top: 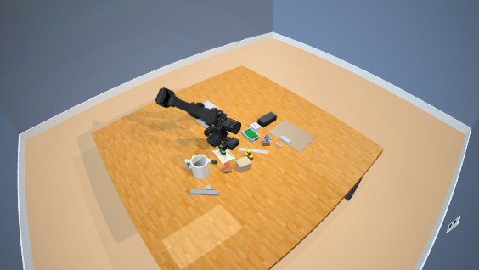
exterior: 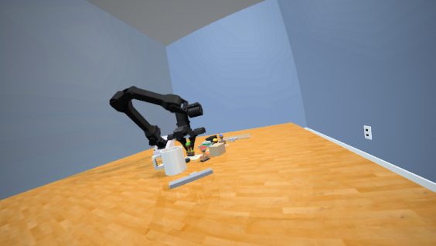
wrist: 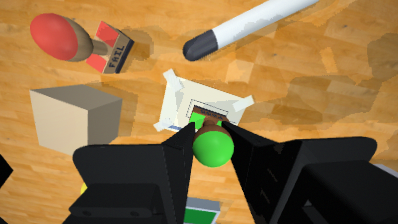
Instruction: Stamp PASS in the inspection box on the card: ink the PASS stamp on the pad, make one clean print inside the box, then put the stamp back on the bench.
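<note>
My gripper [wrist: 208,125] [top: 222,146] [exterior: 189,141] is shut on the PASS stamp [wrist: 213,148] [top: 221,149] [exterior: 189,146], which has a green knob and a brown handle. It holds the stamp upright, low over the white card [wrist: 179,99] [top: 228,158], whose corners are taped to the bench. The stamp's base lies over the near edge of the card's outlined inspection box [wrist: 212,103]. I cannot tell whether the base touches the card. The green ink pad [top: 250,134] [wrist: 200,216] lies past the gripper, away from the arm's base.
A red FAIL stamp [wrist: 75,40] [top: 227,167] [exterior: 203,152], a beige cube [wrist: 72,117] [top: 243,164] [exterior: 216,149] and a marker [wrist: 240,27] [top: 254,150] lie close around the card. A white mug [top: 200,166] [exterior: 172,160], a grey bar [top: 204,192] [exterior: 191,178], a yellow stamp [top: 250,153] and a blue stamp [top: 267,139] stand nearby.
</note>
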Tool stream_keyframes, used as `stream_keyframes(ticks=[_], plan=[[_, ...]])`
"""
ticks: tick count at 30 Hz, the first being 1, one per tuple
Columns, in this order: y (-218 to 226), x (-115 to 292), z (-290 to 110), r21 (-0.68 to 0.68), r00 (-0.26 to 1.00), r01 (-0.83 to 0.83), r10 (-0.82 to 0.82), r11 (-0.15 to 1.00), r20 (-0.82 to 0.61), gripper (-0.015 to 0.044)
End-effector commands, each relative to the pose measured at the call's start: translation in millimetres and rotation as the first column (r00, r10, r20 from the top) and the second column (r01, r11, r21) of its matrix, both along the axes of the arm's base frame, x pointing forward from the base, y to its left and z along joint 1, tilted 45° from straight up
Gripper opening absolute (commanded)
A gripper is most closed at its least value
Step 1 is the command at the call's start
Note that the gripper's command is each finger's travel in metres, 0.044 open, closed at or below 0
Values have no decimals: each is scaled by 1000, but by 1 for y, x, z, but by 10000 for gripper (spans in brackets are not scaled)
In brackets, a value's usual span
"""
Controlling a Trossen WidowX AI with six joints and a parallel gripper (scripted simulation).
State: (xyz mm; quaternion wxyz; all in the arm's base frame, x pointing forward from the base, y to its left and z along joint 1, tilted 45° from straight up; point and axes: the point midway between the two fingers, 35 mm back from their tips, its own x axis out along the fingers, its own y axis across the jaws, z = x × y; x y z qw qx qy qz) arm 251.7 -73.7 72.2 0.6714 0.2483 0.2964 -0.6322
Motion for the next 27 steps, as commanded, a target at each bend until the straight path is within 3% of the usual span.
stream_keyframes(ticks=[1, 27], plan=[[2, 1, 3, -2, 1000, 2, -2, 1000, 4, 0], [32, 2, 32, 2, 1000, 2, -2, 1000, 3, 0]])
